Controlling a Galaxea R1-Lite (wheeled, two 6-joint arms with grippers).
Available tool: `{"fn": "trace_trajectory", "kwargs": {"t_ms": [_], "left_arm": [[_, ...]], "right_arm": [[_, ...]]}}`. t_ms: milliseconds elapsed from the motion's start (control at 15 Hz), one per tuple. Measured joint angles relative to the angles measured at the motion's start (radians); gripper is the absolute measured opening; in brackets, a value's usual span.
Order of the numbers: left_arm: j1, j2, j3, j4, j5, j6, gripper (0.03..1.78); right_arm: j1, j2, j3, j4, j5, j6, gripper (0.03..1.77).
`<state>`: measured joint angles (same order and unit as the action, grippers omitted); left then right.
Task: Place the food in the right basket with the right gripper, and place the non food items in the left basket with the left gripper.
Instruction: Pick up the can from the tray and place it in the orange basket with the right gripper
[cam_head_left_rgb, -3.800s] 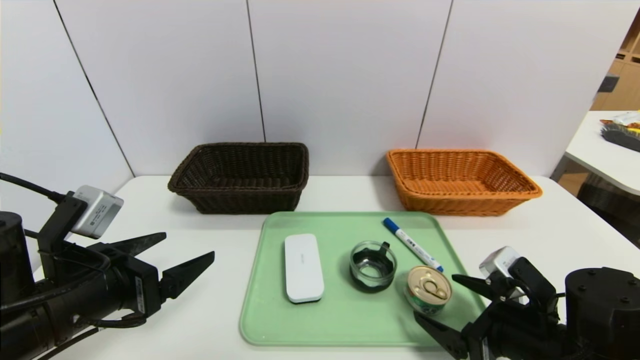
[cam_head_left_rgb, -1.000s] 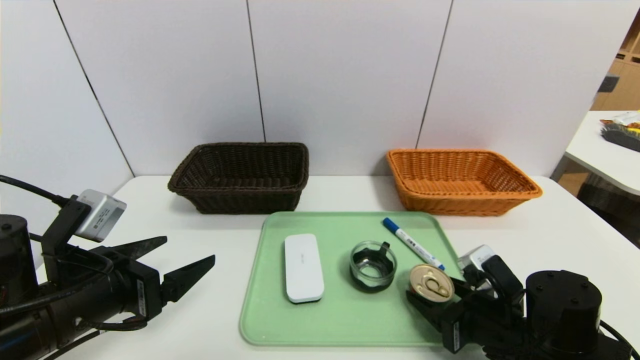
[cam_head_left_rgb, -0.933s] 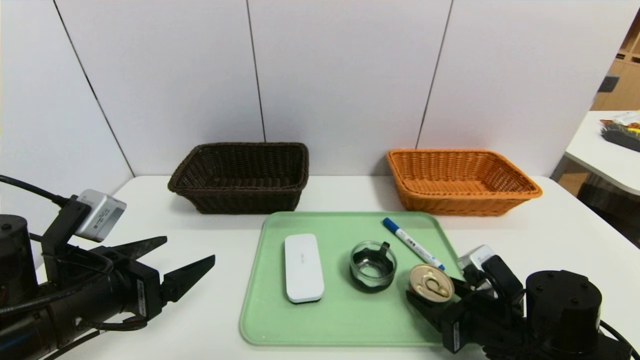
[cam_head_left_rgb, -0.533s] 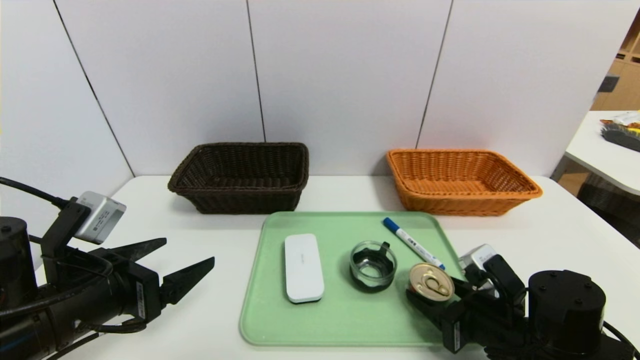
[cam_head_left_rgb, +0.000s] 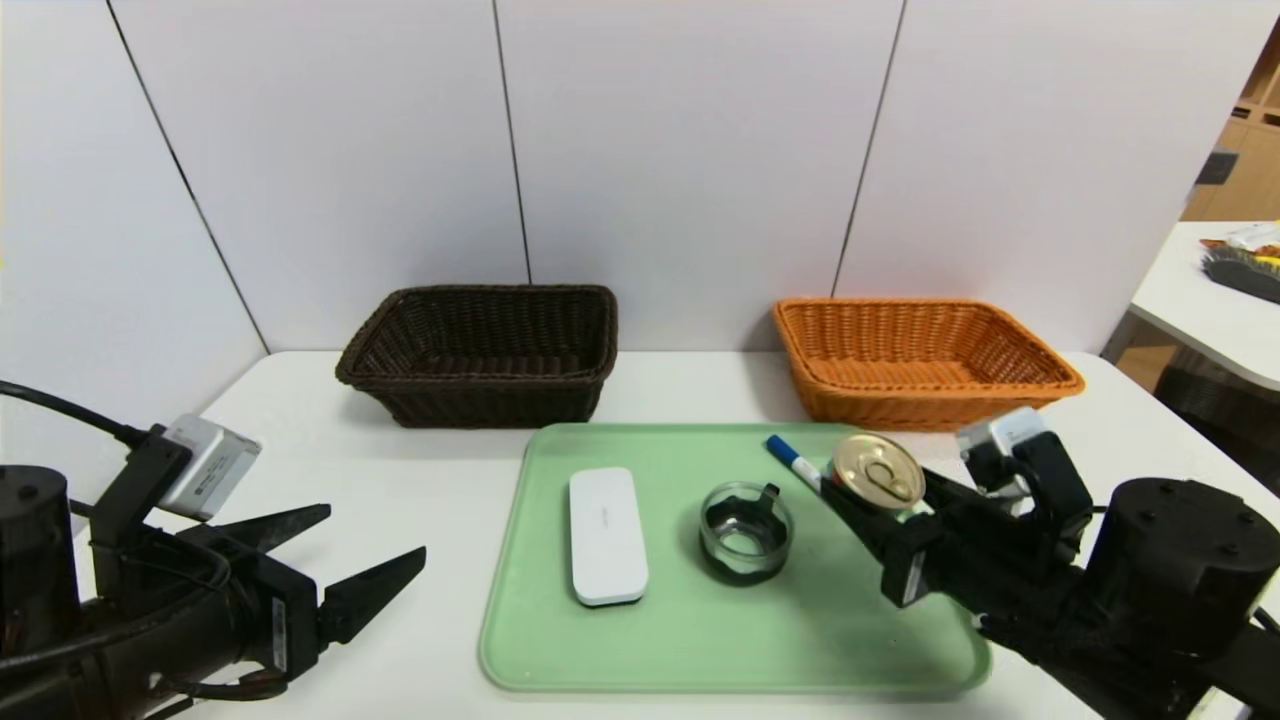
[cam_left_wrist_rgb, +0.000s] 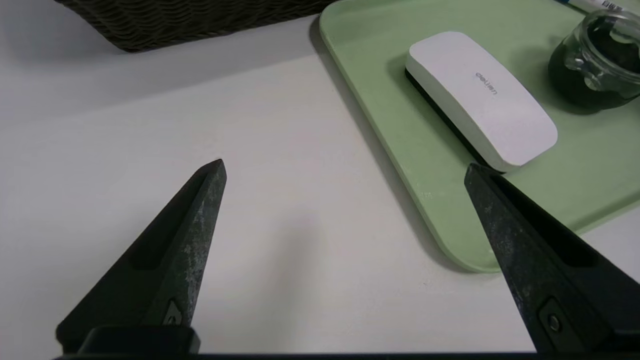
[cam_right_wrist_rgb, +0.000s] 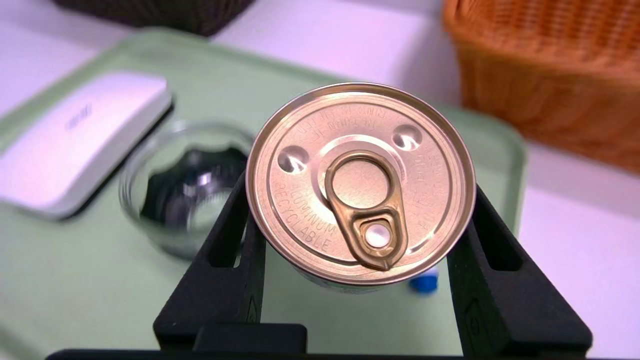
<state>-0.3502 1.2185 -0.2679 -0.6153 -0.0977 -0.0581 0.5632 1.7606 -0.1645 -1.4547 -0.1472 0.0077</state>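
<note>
The food, a small tin can (cam_head_left_rgb: 879, 472) with a gold pull-tab lid (cam_right_wrist_rgb: 360, 182), hangs above the green tray's (cam_head_left_rgb: 700, 640) right side. My right gripper (cam_head_left_rgb: 880, 487) is shut on its sides, just in front of the orange right basket (cam_head_left_rgb: 930, 405). On the tray lie the white case (cam_head_left_rgb: 606, 535), the glass jar (cam_head_left_rgb: 746, 530) and the blue-capped marker (cam_head_left_rgb: 795, 458), partly hidden behind the can. The dark brown left basket (cam_head_left_rgb: 480, 395) stands at the back. My left gripper (cam_head_left_rgb: 376, 530) hovers open over the table, left of the tray (cam_left_wrist_rgb: 450, 215), empty.
White wall panels rise close behind both baskets. A second white table (cam_head_left_rgb: 1215, 300) with some items stands off to the far right. Bare tabletop (cam_head_left_rgb: 1130, 440) lies to the right of the tray and the orange basket.
My right gripper, which was open by the can at the tray's front right, has closed on it and lifted it up and back toward the orange basket. The left arm has sunk slightly.
</note>
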Motion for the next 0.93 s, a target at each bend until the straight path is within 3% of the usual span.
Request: {"fn": "trace_trajectory", "kwargs": {"t_ms": [133,333,667,933], "left_arm": [[-0.007,-0.004,0.010,0.000,0.000,0.002,1.69],[-0.013,-0.013,0.009,0.001,0.000,0.009,1.69],[-0.014,-0.019,0.000,0.000,0.001,0.013,1.69],[-0.014,-0.019,-0.007,0.000,0.001,0.013,1.69]], "right_arm": [[-0.012,-0.038,-0.106,0.086,-0.009,-0.001,0.98],[-0.067,-0.093,-0.331,0.309,-0.010,-0.001,0.98],[-0.195,-0.130,-0.764,0.831,-0.009,-0.001,0.98],[-0.284,-0.054,-1.009,1.187,0.003,-0.001,0.98]]}}
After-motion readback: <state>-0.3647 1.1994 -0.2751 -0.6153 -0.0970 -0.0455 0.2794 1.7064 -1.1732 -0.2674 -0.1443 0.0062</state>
